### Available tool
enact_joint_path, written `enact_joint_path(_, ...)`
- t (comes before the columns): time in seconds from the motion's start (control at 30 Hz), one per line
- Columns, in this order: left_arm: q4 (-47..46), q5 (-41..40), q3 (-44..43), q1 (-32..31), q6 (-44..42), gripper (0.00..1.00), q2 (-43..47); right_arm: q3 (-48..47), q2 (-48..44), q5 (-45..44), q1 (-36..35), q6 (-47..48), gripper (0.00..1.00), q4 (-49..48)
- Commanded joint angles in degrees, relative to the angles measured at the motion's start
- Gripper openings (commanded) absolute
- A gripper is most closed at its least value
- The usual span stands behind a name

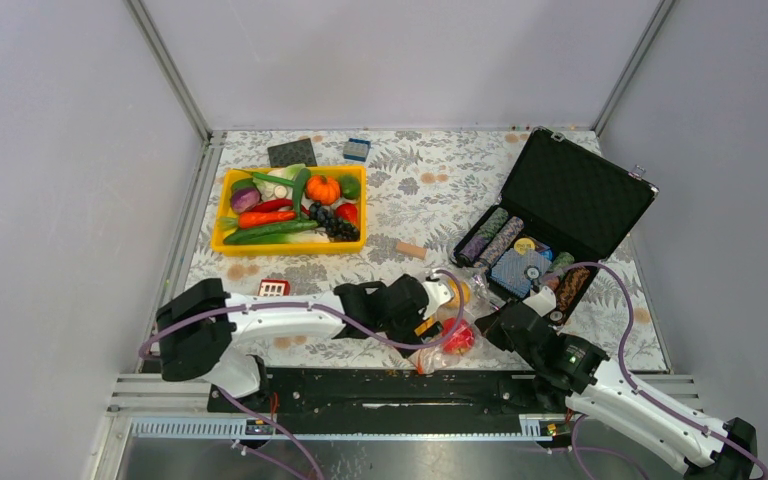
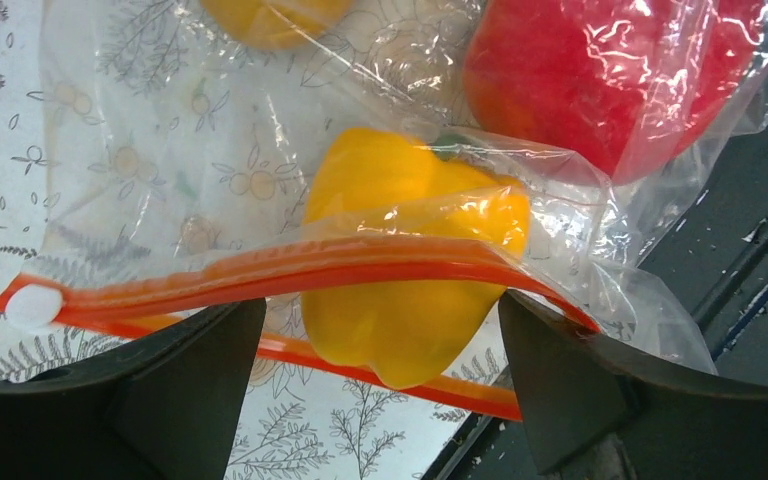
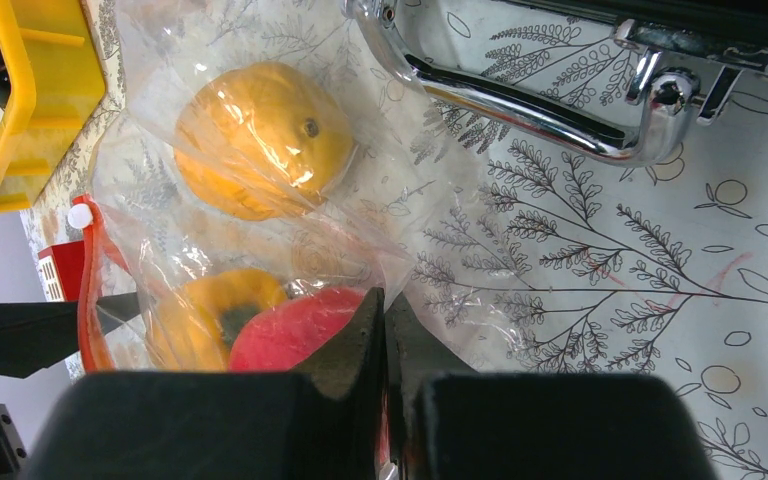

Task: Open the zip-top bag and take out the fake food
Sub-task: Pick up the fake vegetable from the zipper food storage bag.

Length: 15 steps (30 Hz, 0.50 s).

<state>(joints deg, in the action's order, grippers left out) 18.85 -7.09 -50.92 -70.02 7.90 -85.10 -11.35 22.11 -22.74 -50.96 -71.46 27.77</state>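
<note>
The zip-top bag (image 2: pixel 210 150) lies at the table's near edge with its red-orange zip strip (image 2: pixel 290 268) parted. A yellow bell pepper (image 2: pixel 410 250) pokes out through the mouth. My left gripper (image 2: pixel 378 310) is open, one finger either side of the pepper, apart from it. Deeper in the bag are a red apple (image 2: pixel 600 70) and a yellow-orange round fruit (image 2: pixel 270 15). My right gripper (image 3: pixel 385 305) is shut on the zip-top bag (image 3: pixel 360 190) right beside the apple (image 3: pixel 295 325). From above, the bag (image 1: pixel 430 352) sits between both grippers.
A yellow tray (image 1: pixel 222 215) of other fake food stands at the back left. An open black case (image 1: pixel 570 190) with chip rolls is at the right, its chrome handle (image 3: pixel 520 95) close to the bag. The black rail (image 1: pixel 400 385) runs just beyond the table's near edge.
</note>
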Motion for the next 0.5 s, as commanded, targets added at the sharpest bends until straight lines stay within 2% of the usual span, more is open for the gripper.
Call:
enact_joint_path(0.0,-3.1,0.8,-3.7,-0.6,-1.7,0.88,-2.7,-0.2,-0.4,0.8,-0.2,-0.4,0.0,-0.4)
enact_joint_path(0.47,-5.3,3.3,-4.5,-0.6,-1.5,0.87,-6.8,-0.1,-0.6,0.9,-0.1,-0.2,0.0,-0.4)
